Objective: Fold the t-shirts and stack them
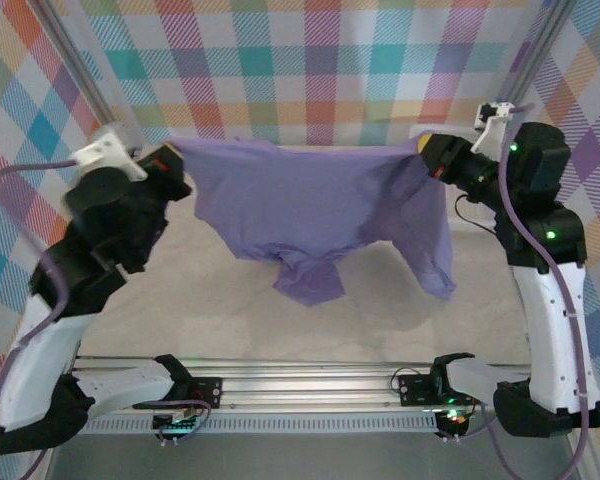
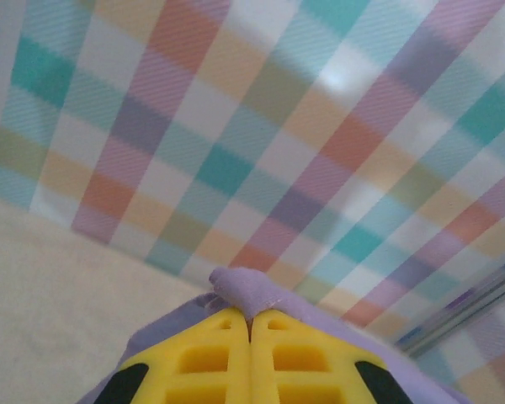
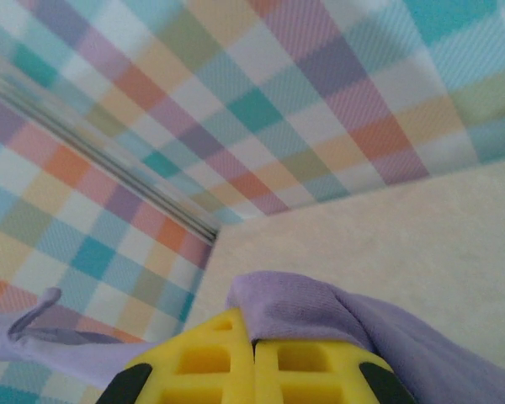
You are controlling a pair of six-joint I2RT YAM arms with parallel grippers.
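Pastel plaid walls (image 1: 310, 60) stand behind a pale table (image 1: 180, 320), with a lavender t-shirt (image 1: 310, 210) held up above it.
The shirt is stretched between the arms with its long axis running left to right. Its top edge is taut and the rest hangs toward the table, lowest at centre and right. At the top corners, the left gripper (image 1: 172, 160) and right gripper (image 1: 427, 152) each pinch fabric between closed yellow fingers (image 2: 202, 362).
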